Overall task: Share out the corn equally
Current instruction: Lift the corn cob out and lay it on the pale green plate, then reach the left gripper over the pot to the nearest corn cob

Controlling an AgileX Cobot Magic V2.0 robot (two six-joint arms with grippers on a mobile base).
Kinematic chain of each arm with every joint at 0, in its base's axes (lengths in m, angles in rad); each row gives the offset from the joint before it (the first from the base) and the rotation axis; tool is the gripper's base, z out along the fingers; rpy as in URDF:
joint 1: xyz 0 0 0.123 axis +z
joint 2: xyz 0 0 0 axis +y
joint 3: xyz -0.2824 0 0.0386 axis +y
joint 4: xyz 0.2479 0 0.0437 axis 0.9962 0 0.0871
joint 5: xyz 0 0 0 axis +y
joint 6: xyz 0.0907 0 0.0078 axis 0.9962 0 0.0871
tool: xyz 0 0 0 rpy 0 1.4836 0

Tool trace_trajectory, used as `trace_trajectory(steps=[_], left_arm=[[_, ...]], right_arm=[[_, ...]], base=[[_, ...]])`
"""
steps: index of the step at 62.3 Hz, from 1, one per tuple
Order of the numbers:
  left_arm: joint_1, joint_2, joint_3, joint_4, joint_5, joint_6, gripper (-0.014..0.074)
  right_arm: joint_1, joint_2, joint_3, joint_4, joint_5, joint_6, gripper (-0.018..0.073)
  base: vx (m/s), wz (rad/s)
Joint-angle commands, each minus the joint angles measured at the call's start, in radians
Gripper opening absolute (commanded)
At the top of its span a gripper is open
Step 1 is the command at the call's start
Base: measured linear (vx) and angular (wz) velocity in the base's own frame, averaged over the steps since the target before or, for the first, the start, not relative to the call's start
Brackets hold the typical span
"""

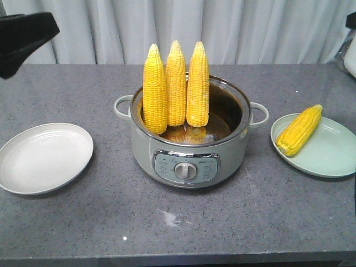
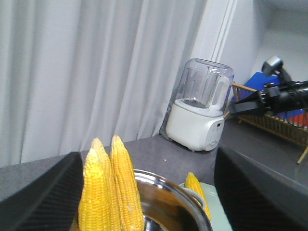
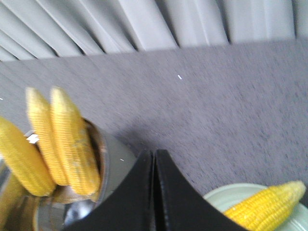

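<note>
A kitchen: a grey stone-look surface [image 1: 222,222] carries an electric cooker [image 1: 189,156] holding corn [image 1: 176,83], 2 plates [image 1: 44,158] [image 1: 328,150], a blender [image 2: 199,106] and a wooden dish rack [image 2: 274,120], with a pale curtain [image 1: 222,28] behind.

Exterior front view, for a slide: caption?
Three cobs stand in the pot, a fourth cob on the green plate; white plate empty.

Soft, even overhead light; the cooker [image 1: 146,149] throws only a faint near shadow. Front view sharp. My right wrist view is motion-blurred, the corn [image 3: 72,139] smeared. My left fingers [image 2: 38,202] loom dark and unfocused.
</note>
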Motion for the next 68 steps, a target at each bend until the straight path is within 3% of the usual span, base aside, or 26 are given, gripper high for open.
trace_trajectory(steps=[1,6,19,25,40,50,68], left_arm=[[-0.003,0.073,-0.127,-0.031,-0.006,-0.039,0.0495],[-0.003,0.168,-0.248,0.035,-0.032,-0.094,0.0477],[-0.017,0.442,-0.598,0.254,-0.167,-0.334,0.0492],[-0.051,0.543,-0.737,0.314,-0.196,-0.351,0.0541],[-0.124,0.733,-0.92,0.322,-0.176,-0.351,0.0617],[-0.154,0.805,-0.932,0.321,-0.105,-0.351,0.0613],[-0.155,0.897,-0.932,0.322,-0.128,-0.351,0.0608]], right_arm=[[-0.001,-0.113,-0.03,0.068,0.048,-0.014,-0.0008],[-0.001,-0.162,-0.03,0.063,0.048,-0.018,-0.0008],[-0.001,-0.218,-0.03,0.04,0.048,-0.017,-0.0004],[-0.001,-0.22,-0.03,0.04,0.048,-0.014,-0.0004],[-0.001,-0.22,-0.03,0.039,0.048,-0.013,-0.0004],[-0.001,-0.22,-0.03,0.038,0.048,-0.013,-0.0004],[-0.001,-0.22,-0.03,0.034,0.048,-0.013,-0.0004]], base=[[0.0,0.0],[0.0,0.0],[0.0,0.0],[0.0,0.0],[0.0,0.0],[0.0,0.0],[0.0,0.0]])
